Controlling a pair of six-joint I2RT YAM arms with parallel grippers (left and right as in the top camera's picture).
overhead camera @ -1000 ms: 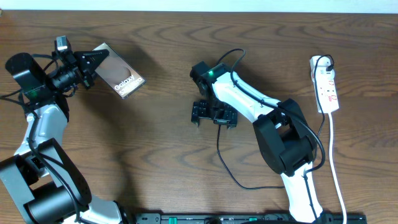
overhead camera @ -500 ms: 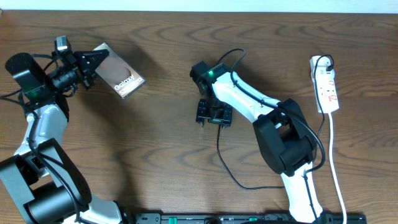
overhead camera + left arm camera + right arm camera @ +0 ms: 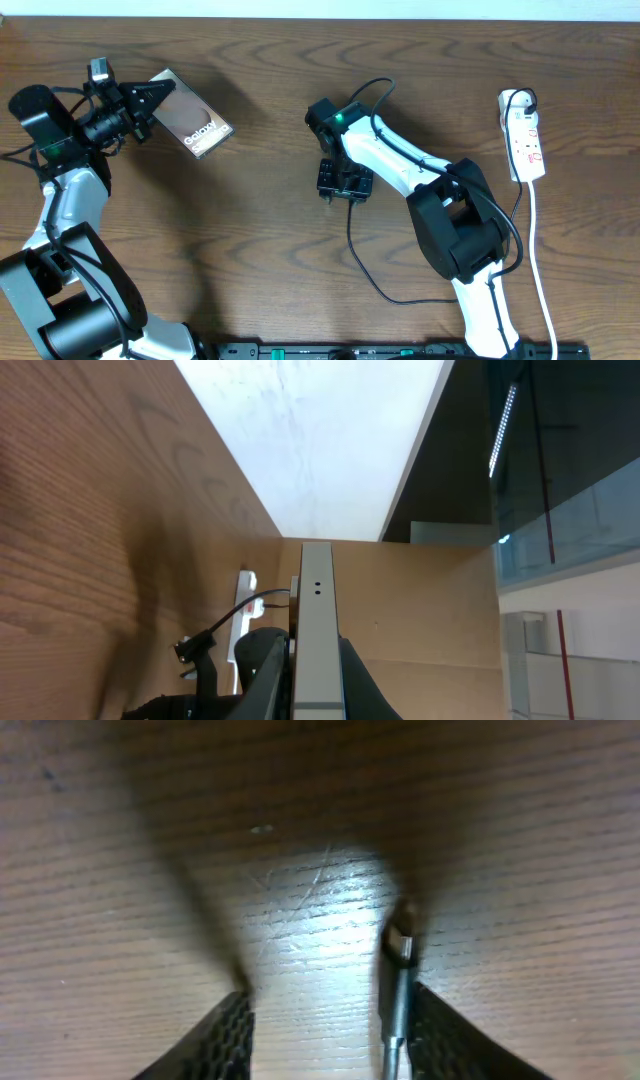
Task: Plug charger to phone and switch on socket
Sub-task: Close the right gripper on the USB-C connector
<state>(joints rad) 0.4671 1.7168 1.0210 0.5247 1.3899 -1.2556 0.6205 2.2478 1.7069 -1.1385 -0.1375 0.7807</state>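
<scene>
The phone (image 3: 196, 126), a dark slab with white "Galaxy" lettering, is held off the table at the far left, and my left gripper (image 3: 150, 101) is shut on one end of it. In the left wrist view its grey edge (image 3: 317, 620) runs straight up between the jaws. The charger (image 3: 352, 246) is a thin black cable looping over the middle of the table. Its connector tip (image 3: 399, 988) lies on the wood against the right finger (image 3: 445, 1042) of my right gripper (image 3: 325, 1020). A gap remains on the other finger's side. The socket (image 3: 527, 138) lies at the far right.
The socket's white cord (image 3: 540, 275) runs down the right side toward the front edge. The black cable arching over my right arm (image 3: 400, 160) is the arm's own wiring. A black rail (image 3: 400, 351) lines the table's front edge.
My right gripper's jaws have narrowed around the connector tip, from wide apart to about half that width. The left arm and the phone have not moved.
</scene>
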